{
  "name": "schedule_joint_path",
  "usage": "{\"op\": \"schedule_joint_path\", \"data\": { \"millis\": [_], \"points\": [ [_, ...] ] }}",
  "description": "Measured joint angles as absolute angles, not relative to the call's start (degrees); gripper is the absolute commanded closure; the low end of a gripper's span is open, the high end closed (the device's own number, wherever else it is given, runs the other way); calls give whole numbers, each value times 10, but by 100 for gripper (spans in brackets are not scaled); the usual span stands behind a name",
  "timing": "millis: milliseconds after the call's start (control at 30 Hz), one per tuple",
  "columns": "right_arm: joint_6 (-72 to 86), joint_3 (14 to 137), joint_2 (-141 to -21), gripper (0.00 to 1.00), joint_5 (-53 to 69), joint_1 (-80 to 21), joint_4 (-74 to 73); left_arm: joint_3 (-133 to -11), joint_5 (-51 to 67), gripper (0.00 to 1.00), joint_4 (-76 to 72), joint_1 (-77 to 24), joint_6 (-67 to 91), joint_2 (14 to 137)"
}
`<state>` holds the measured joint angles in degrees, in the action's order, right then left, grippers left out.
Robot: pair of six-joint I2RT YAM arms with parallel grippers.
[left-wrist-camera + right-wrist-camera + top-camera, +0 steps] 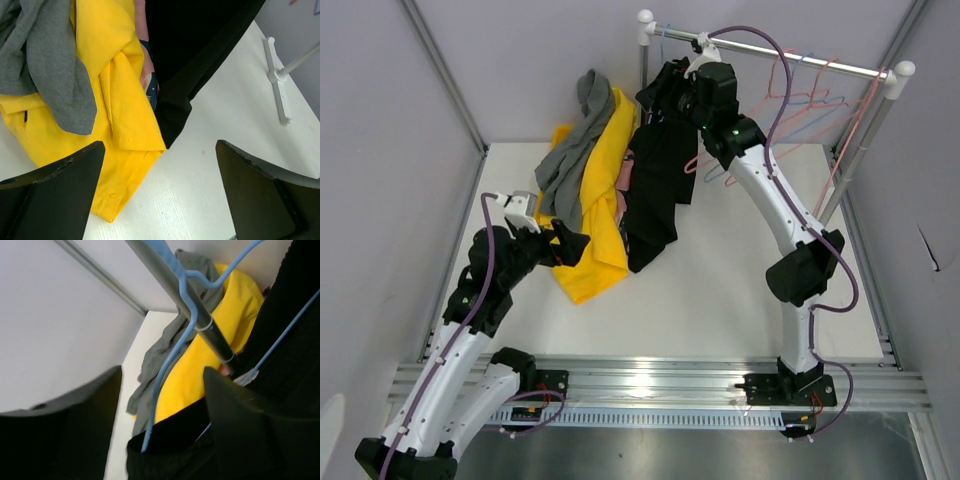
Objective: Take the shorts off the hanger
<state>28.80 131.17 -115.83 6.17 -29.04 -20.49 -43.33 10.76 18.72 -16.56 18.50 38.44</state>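
Overhead, the right end effector [162, 425] stood spread about a blue hanger [172, 355] at the rail [770, 52], where the black shorts [655, 190] hung. Forward of the rail, the left end effector [160, 190] hovered spread above the yellow shorts [125, 100] on the desk [720, 290].

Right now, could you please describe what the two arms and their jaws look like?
Both the left arm and the right arm have white tubular links joined by bulky black joint housings. A purple cable runs along each. A small green light glows near the right wrist. The jaws are broad, flat, matte black plates.
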Motion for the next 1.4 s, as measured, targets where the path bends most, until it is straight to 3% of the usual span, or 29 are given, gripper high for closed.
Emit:
{"op": "schedule_joint_path", "data": {
  "millis": [67,100,233,533,800,1133,1233,1267,1333,1400],
  "points": [
    [293,1312,-1169,53,55,-293,-197,-427,108,1,189,-166,185,384],
    [295,1312,-1173,71,52,-295,-193,-426,108,1,189,-167,185,382],
    [307,1312,-1178,100,36,-306,-187,-416,107,1,185,-167,185,364],
    [292,1305,-1158,100,-17,-333,-200,-409,147,1,168,-176,184,371],
    [256,1255,-1032,100,-72,-380,-214,-478,156,1,141,-355,180,482],
    [238,1162,-919,100,-130,-440,-236,-601,131,1,56,-425,180,586],
    [232,1140,-908,100,-138,-442,-232,-614,128,7,36,-440,180,607],
    [231,1134,-904,100,-141,-442,-229,-615,128,17,30,-444,180,615],
    [228,1128,-896,100,-146,-444,-227,-615,125,25,27,-455,182,630],
    [226,1128,-889,100,-150,-446,-227,-615,123,25,27,-471,180,641]
  ]
}}
